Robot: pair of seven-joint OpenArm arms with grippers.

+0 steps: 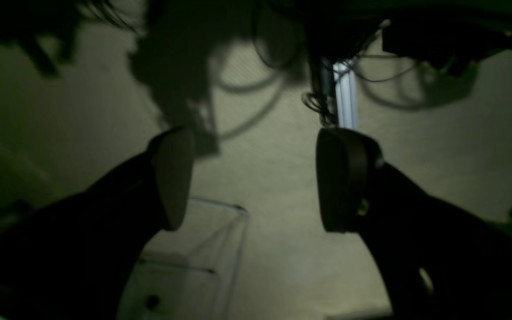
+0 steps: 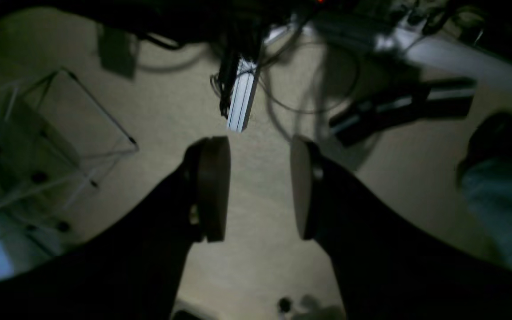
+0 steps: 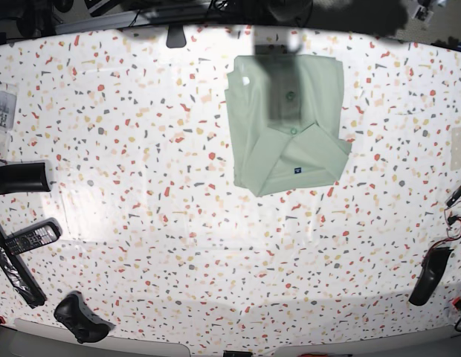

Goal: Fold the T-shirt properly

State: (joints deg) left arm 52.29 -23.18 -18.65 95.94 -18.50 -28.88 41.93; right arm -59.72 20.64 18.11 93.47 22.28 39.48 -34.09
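Left claw [image 1: 254, 178] sits released, pads wide apart, nothing btwn them; its wrist cam looks out at a pale floor or wall w/ cables, not at cloth. Right claw [image 2: 258, 189] is also released, narrower gap, empty, aimed the same way. Neither claw shows in the base view, so I judge both arms are pulled back off the worktop [image 3: 141, 223], still on the move.

T-shirt [image 3: 286, 123] lies at about 1 o'clock on the worktop, near the far edge. It's already a compact rectangle-ish packet: sleeves tucked in, button placket running down the middle, small dark blue label [image 3: 297, 169] near the lower hem at its 6 o'clock. One flap slants across the lower half, so edges aren't quite square.

My read: fold is done or nearly so; only a tidy-up of that slanted flap might remain.

Remotes and a game controller [image 3: 82, 316] sit at 8 o'clock, well apart from the shirt.
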